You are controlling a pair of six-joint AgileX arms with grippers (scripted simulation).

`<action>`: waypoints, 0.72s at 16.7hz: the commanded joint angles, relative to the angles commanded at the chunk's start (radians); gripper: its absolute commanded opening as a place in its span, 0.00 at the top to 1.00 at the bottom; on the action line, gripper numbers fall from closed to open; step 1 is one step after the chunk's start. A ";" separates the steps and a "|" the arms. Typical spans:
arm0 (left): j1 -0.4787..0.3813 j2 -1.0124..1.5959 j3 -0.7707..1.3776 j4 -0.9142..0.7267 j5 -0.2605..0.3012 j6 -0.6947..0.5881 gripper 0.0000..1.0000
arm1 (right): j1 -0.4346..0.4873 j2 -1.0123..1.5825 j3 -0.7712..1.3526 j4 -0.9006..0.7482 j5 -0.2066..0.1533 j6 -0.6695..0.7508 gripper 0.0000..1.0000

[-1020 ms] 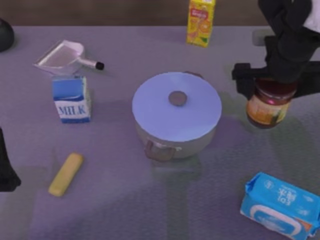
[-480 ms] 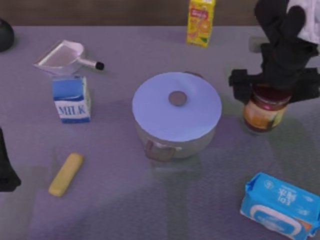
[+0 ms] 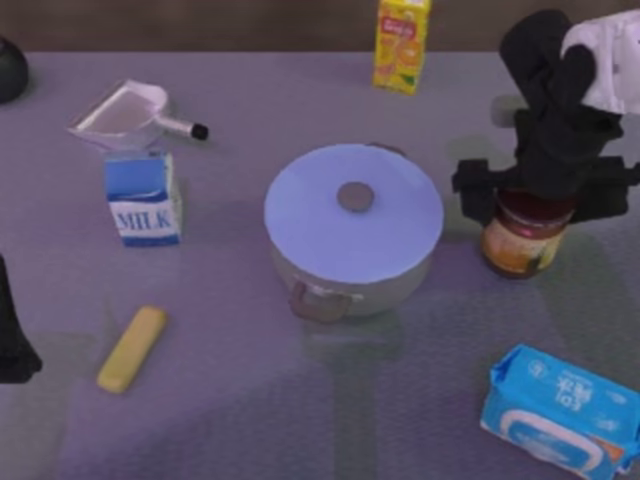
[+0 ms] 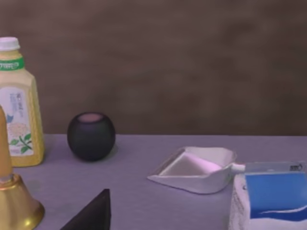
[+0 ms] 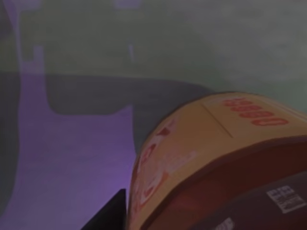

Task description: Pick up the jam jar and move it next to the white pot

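Note:
The jam jar (image 3: pixel 520 240), with dark reddish contents and an orange-tan label, stands upright just right of the white pot (image 3: pixel 352 225), a small gap apart. My right gripper (image 3: pixel 542 195) comes down on it from above and is shut on the jar near its lid. In the right wrist view the jar's label (image 5: pixel 201 158) shows at the lower right, with one dark fingertip (image 5: pixel 110 213) against its side. Whether the jar's base touches the table is not clear. My left arm (image 3: pixel 12 335) is parked at the table's left edge.
A milk carton (image 3: pixel 143 198) and a white scoop (image 3: pixel 125 115) sit at the left, with a yellow bar (image 3: pixel 131 348) in front of them. A yellow juice carton (image 3: pixel 401 45) stands at the back. A blue wipes pack (image 3: pixel 560 410) lies front right.
My right gripper has gone down and slightly left with the jam jar, bringing it lower and closer to the table beside the white pot. The left arm has not moved.

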 joint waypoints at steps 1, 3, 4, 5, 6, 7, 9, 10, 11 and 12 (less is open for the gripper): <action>0.000 0.000 0.000 0.000 0.000 0.000 0.00 | 0.000 0.000 0.000 0.000 0.000 0.000 0.85; 0.000 0.000 0.000 0.000 0.000 0.000 0.00 | 0.000 0.000 0.000 0.000 0.000 0.000 0.70; 0.000 0.000 0.000 0.000 0.000 0.000 0.00 | 0.000 0.000 0.000 0.000 0.000 0.000 0.62; 0.000 0.000 0.000 0.000 0.000 0.000 0.00 | 0.000 0.000 0.000 0.000 0.000 0.000 0.55; 0.000 0.000 0.000 0.000 0.000 0.000 0.00 | 0.000 0.000 0.000 0.000 0.000 0.000 0.47; 0.000 0.000 0.000 0.000 0.000 0.000 0.00 | 0.000 0.000 0.000 0.000 0.000 0.000 0.40; 0.000 0.000 0.000 0.000 0.000 0.000 0.00 | 0.000 0.000 0.000 0.000 0.000 0.000 0.25; 0.000 0.000 0.000 0.000 0.000 0.000 0.00 | 0.000 0.000 0.000 0.000 0.000 0.000 0.17; 0.000 0.000 0.000 0.000 0.000 0.000 0.00 | 0.000 0.000 0.000 0.000 0.000 0.000 0.10; 0.000 0.000 0.000 0.000 0.000 0.000 0.00 | 0.000 0.000 0.000 0.000 0.000 0.000 0.02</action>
